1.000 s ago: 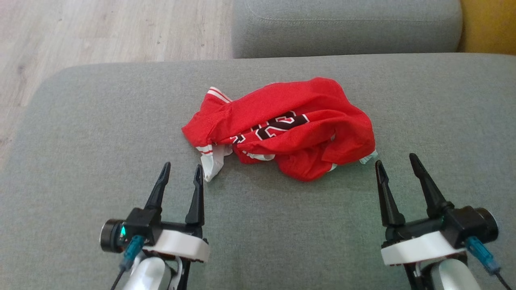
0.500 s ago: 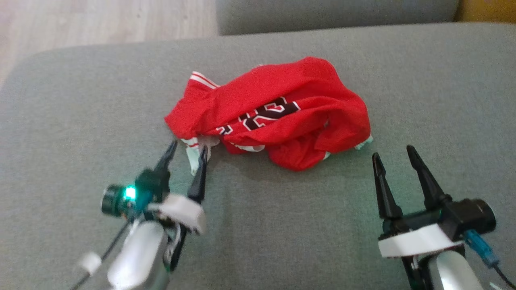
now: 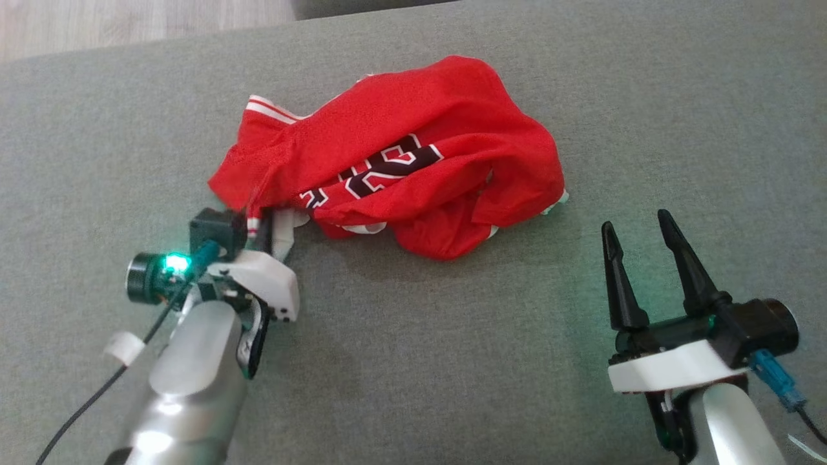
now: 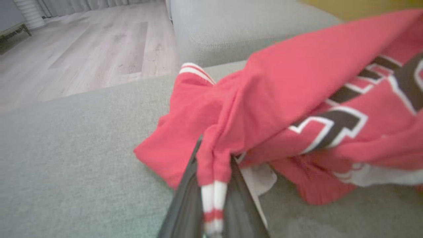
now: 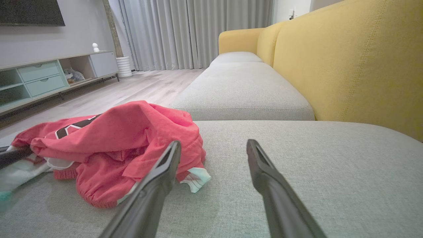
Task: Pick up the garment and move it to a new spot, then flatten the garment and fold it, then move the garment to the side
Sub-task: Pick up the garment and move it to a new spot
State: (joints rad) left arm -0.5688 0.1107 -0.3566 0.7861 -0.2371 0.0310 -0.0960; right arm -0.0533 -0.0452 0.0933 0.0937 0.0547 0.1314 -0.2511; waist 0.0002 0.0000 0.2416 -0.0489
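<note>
A crumpled red garment (image 3: 400,161) with black-and-white numerals and striped trim lies on the grey sofa cushion (image 3: 452,361). My left gripper (image 3: 261,223) is at its near-left corner, fingertips buried in the cloth. The left wrist view shows that gripper (image 4: 214,155) shut on a bunched fold of the garment (image 4: 281,99) ending in a red-and-white striped hem. My right gripper (image 3: 636,226) stands open on the cushion to the right of the cloth, apart from it. In the right wrist view it (image 5: 213,143) is open, with the garment (image 5: 125,132) just behind its left finger.
The cushion's left edge drops to a wooden floor (image 3: 129,19). A second grey cushion (image 5: 244,89) lies beyond, with a yellow backrest (image 5: 347,59) along the right. A low cabinet (image 5: 39,79) stands across the room. Bare cushion stretches in front of and right of the garment.
The head camera has tilted down and shifted. My left gripper reached forward to the garment's near-left corner and shut on its striped hem. The right gripper has stayed open in place.
</note>
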